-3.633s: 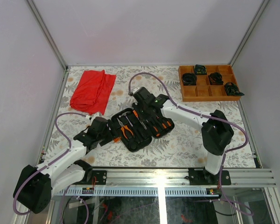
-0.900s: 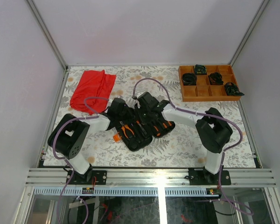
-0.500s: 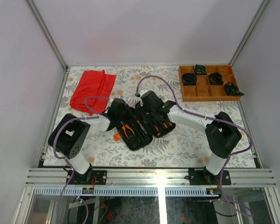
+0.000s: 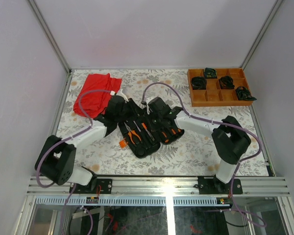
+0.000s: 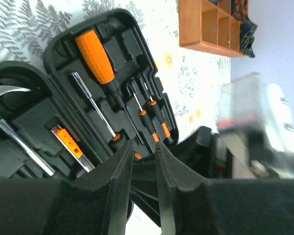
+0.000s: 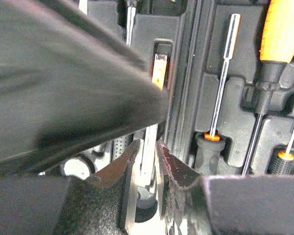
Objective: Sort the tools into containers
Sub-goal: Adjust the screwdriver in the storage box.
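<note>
The black tool case (image 4: 143, 152) lies open on the table, with orange-handled pliers (image 4: 132, 136) in its left half and screwdrivers (image 4: 169, 131) in its right half. My left gripper (image 4: 118, 108) is at the case's far left corner. In the left wrist view its fingers (image 5: 125, 166) stand almost together over the case (image 5: 63, 36), with only dark shapes in the slit. My right gripper (image 4: 154, 105) is over the middle of the case. In the right wrist view it (image 6: 148, 147) is nearly shut above a thin silver tool (image 6: 148, 139), beside a screwdriver shaft.
A red cloth (image 4: 90, 95) lies at the far left, just behind my left gripper. The wooden tray (image 4: 218, 96) with black coiled bundles (image 4: 226, 82) stands at the far right. A large blurred dark shape (image 6: 63, 83) fills the left of the right wrist view.
My left arm has swung from over the case's left half out to its far left corner. My right gripper has stayed over the middle of the case. The case has not visibly moved.
</note>
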You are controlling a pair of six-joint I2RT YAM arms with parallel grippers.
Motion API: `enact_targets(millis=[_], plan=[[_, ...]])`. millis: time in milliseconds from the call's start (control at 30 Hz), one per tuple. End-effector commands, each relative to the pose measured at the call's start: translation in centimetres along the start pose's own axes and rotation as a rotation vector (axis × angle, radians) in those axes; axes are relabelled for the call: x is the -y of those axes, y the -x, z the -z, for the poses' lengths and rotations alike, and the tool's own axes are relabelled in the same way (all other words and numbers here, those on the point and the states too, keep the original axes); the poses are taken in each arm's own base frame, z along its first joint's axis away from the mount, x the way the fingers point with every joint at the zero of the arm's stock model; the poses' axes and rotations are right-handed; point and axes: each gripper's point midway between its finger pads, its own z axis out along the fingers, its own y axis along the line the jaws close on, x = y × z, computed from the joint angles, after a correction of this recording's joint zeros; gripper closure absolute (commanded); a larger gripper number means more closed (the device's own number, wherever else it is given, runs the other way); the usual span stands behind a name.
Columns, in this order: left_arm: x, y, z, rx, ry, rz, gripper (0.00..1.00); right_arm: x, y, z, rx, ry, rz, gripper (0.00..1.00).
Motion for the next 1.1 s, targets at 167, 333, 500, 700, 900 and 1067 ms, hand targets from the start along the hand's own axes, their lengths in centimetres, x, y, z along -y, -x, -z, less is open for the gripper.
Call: enact_targets(millis=[167,333,500,700,900,1067], plan=[[-2.3,0.5,4.7,0.087,0.072,-0.038,0.75,-0.6,1.0,-1.9,-0.017,0.010,0.063,0.74],[-4.4,-0.3,6.0,0.095,0.132,-0.043,0.75,-0.3,0.6,-2.6,-0.040,-0.017,0.079,0.74],[-5.5,-0.9,6.6,0.098,0.153,-0.038,0.75,0.0,0.3,-3.2,-0.061,-0.037,0.092,0.74],[-6.1,-1.0,6.6,0.098,0.166,-0.030,0.75,0.7,-0.5,-3.8,-0.091,-0.088,0.112,0.77],[-6.8,-1.3,6.9,0.098,0.189,-0.031,0.75,1.3,-1.4,-4.2,-0.135,-0.131,0.124,0.81],[-7.3,-1.5,7.2,0.099,0.199,-0.027,0.75,0.9,-1.6,-3.9,-0.143,-0.131,0.137,0.78]])
